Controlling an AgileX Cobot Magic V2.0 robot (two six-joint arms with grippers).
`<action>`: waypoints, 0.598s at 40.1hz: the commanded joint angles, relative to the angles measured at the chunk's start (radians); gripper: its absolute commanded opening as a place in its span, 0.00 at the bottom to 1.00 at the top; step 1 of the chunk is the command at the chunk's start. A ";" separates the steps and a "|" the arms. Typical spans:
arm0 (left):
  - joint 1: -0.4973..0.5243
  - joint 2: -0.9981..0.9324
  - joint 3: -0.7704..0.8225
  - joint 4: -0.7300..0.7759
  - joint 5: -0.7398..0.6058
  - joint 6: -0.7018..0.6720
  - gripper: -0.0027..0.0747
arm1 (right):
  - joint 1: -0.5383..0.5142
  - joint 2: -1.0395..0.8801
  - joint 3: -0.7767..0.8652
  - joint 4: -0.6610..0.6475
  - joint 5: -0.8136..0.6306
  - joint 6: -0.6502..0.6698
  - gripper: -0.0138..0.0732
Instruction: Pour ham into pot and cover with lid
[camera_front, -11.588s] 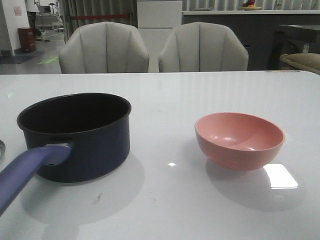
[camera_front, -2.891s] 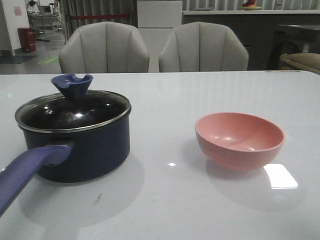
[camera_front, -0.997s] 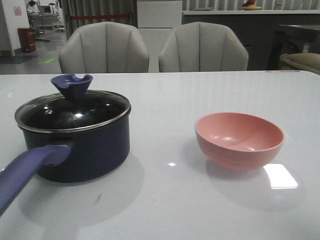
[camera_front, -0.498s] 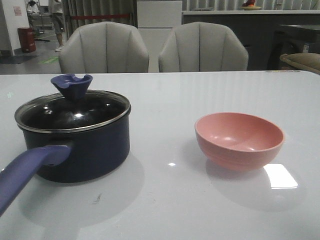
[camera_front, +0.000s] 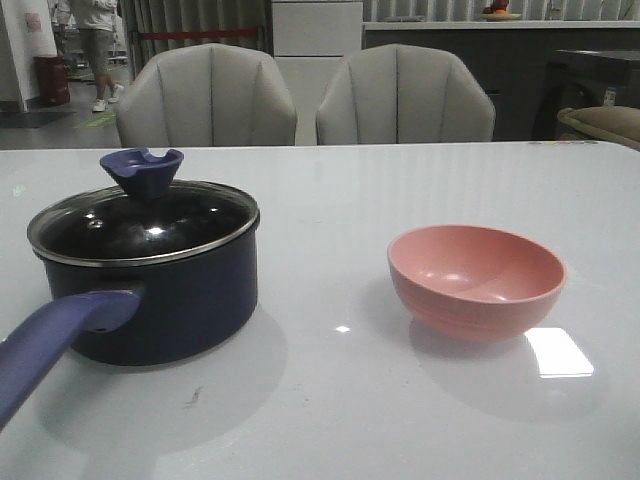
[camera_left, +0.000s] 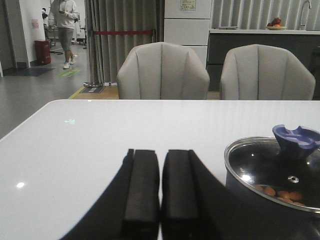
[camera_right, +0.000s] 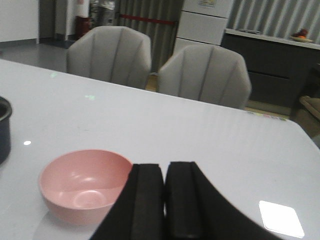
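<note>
The dark navy pot (camera_front: 160, 295) stands at the left of the white table, its purple-blue handle (camera_front: 50, 345) reaching toward the front edge. The glass lid (camera_front: 140, 225) with its blue notched knob (camera_front: 141, 170) rests on the pot's rim. Through the glass, orange ham pieces (camera_left: 280, 192) lie inside the pot (camera_left: 270, 200). The pink bowl (camera_front: 476, 280) stands empty at the right; it also shows as the bowl (camera_right: 82, 182) in the right wrist view. My left gripper (camera_left: 160, 152) is shut, empty, beside the pot. My right gripper (camera_right: 164, 166) is shut, empty, next to the bowl. Neither gripper appears in the front view.
Two grey chairs (camera_front: 205, 95) (camera_front: 405, 95) stand behind the table's far edge. A person (camera_front: 95, 40) walks in the background at the far left. A bright light patch (camera_front: 557, 352) lies on the table near the bowl.
The lid has come to rest on the pot, which stood open in the earliest frame. Over the last second the person in the background and my right gripper have moved.
</note>
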 joint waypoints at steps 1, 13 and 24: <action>-0.001 -0.017 0.022 -0.009 -0.079 -0.002 0.18 | -0.068 -0.039 0.013 -0.086 -0.085 0.143 0.34; -0.001 -0.017 0.022 -0.009 -0.079 -0.002 0.18 | -0.082 -0.035 0.075 -0.131 -0.147 0.219 0.34; 0.001 -0.017 0.022 -0.009 -0.079 -0.002 0.18 | -0.080 -0.035 0.075 -0.131 -0.150 0.251 0.34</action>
